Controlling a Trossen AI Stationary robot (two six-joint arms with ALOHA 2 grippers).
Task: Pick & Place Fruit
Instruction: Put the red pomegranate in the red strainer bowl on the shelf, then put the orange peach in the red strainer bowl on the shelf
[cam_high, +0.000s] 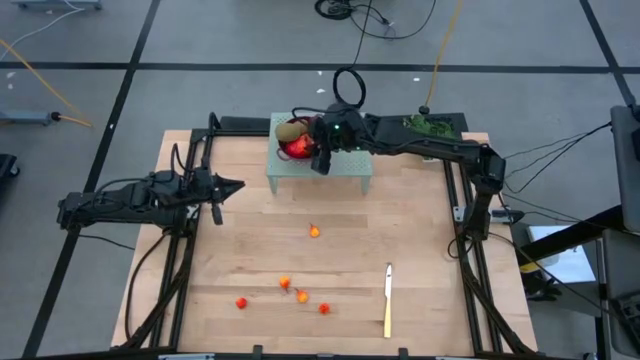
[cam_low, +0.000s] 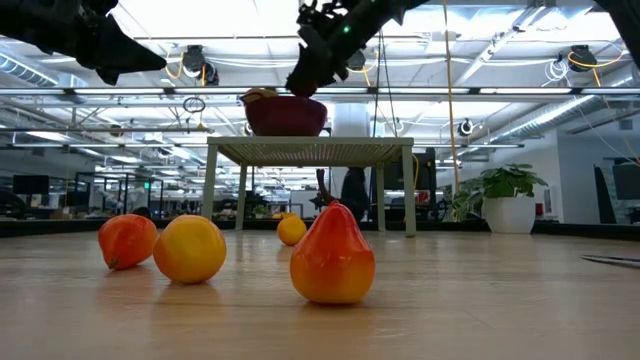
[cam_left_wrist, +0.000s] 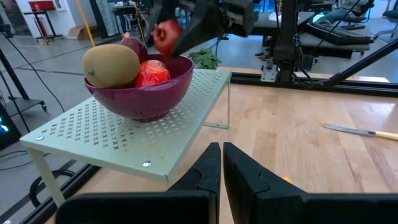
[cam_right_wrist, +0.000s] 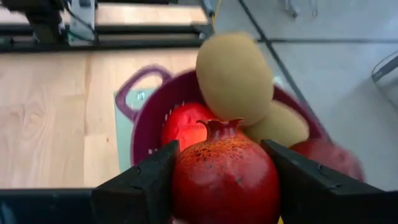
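Observation:
A purple bowl (cam_high: 292, 140) stands on a pale perforated stand (cam_high: 350, 165) at the table's far side. It holds two brown-green oval fruits (cam_right_wrist: 235, 78), a red fruit (cam_right_wrist: 185, 124) and a dark red one (cam_right_wrist: 326, 157). My right gripper (cam_right_wrist: 221, 162) hangs over the bowl, holding a dark red round fruit (cam_left_wrist: 166, 36). My left gripper (cam_high: 232, 187) waits shut near the table's left side, level with the stand. Several small orange-red fruits (cam_high: 302, 296) lie on the near half of the table, among them a pear-shaped one (cam_low: 332, 255). My right gripper pinches the dark red round fruit between its two fingers (cam_right_wrist: 149, 180), one on each side (cam_right_wrist: 186, 180) of it. The fingers slant down from the table's right. The fruit is lifted clear just above the bowl, its small crown (cam_right_wrist: 219, 129) pointing away from the wrist.
A yellow-handled knife (cam_high: 388, 298) lies on the table's near right part. One small fruit (cam_high: 315, 231) sits alone mid-table. Black frame rails (cam_high: 470, 250) run along the left and right edges. The stand's legs (cam_low: 240, 190) leave a gap beneath it.

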